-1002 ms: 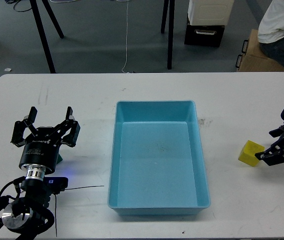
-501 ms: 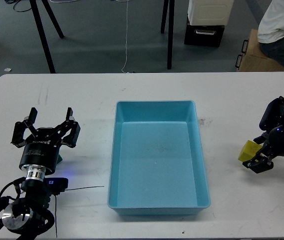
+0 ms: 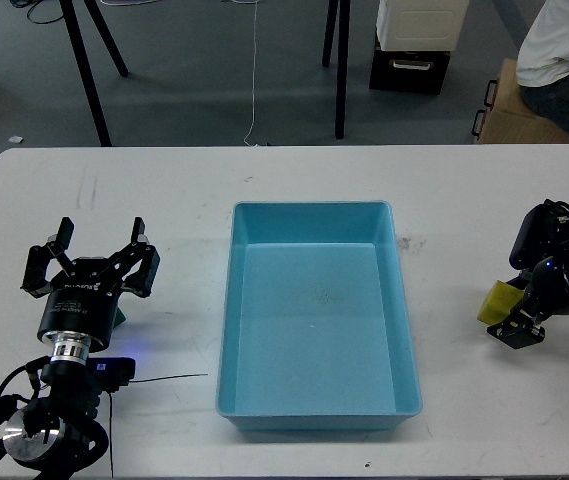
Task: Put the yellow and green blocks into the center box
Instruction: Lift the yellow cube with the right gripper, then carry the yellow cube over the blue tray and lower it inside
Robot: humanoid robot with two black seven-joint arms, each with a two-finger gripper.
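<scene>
The yellow block point(image 3: 495, 299) lies on the white table at the right, partly covered by my right gripper point(image 3: 513, 318). That gripper sits down over the block's right side, and its dark fingers cannot be told apart. My left gripper point(image 3: 92, 247) is open, fingers spread wide, at the left of the table. Only a sliver of the green block point(image 3: 121, 318) shows just beside and under its wrist. The light blue centre box point(image 3: 309, 207) stands empty between the two arms.
Dark stand legs point(image 3: 89, 75) and a black drawer unit point(image 3: 411, 68) are on the floor beyond the table's far edge. A seated person point(image 3: 564, 60) and a cardboard box point(image 3: 519, 110) are at the far right. A thin cable point(image 3: 169, 376) lies near the left arm.
My right gripper has moved left from beside the yellow block to over it, and the block is now partly hidden. The left arm has not moved.
</scene>
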